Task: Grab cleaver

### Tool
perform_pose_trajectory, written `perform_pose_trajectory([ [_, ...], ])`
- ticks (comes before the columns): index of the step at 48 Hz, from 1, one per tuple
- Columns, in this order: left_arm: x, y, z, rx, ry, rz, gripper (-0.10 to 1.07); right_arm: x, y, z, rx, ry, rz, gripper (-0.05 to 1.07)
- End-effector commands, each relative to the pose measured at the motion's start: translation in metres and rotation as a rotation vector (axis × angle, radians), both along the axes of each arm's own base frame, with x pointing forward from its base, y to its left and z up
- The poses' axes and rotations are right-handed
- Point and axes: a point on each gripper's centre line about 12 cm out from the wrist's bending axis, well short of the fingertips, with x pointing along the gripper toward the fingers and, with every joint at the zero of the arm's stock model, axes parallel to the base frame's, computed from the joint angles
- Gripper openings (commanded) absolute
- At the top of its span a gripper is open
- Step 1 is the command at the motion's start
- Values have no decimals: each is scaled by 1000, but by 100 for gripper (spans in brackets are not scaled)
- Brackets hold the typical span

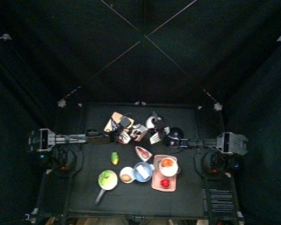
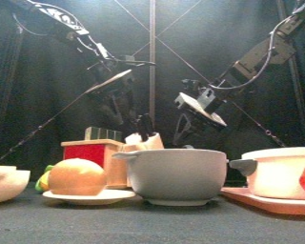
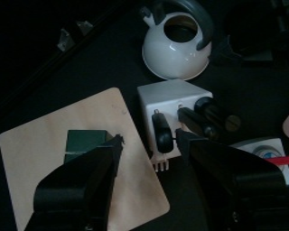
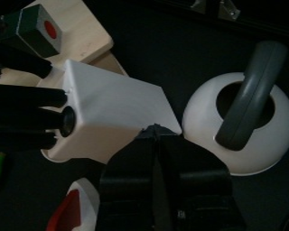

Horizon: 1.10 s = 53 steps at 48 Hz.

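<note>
A white knife block (image 3: 172, 97) holds several black handles (image 3: 205, 115); I cannot tell which one is the cleaver. It stands mid-table in the top view (image 1: 133, 134). A dark green box-shaped piece (image 3: 84, 144) lies on the wooden cutting board (image 3: 62, 162) beside it. My left gripper (image 3: 159, 185) is open and hangs above the board's edge and the block. My right gripper (image 4: 157, 171) is shut and empty, close over the block's white side (image 4: 111, 117). Both grippers hang above the table in the front view, the left (image 2: 121, 78) and the right (image 2: 200, 107).
A white kettle (image 3: 177, 43) with a grey handle (image 4: 249, 95) stands beside the block. Nearer the front are a grey pot (image 2: 181, 173), a round brown bun (image 2: 76, 176) on a plate, a white pan (image 2: 3, 183) and a white pot (image 2: 282, 172) on a pink tray.
</note>
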Motion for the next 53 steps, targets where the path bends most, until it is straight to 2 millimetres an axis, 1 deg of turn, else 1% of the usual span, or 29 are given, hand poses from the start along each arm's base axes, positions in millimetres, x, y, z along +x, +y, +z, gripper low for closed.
perform_pose_trajectory([
  [1, 7, 3, 11, 11, -28, 0, 71, 4, -3, 10, -9, -29, -5, 37],
  [7, 8, 4, 10, 12, -28, 0, 61, 3, -4, 10, -9, -28, -7, 37],
  [14, 8, 3, 10, 10, -27, 0, 56, 3, -4, 9, -7, -25, -6, 37],
  [53, 6, 0, 4, 5, -11, -5, 55, 3, 2, 5, 23, -23, 10, 37],
])
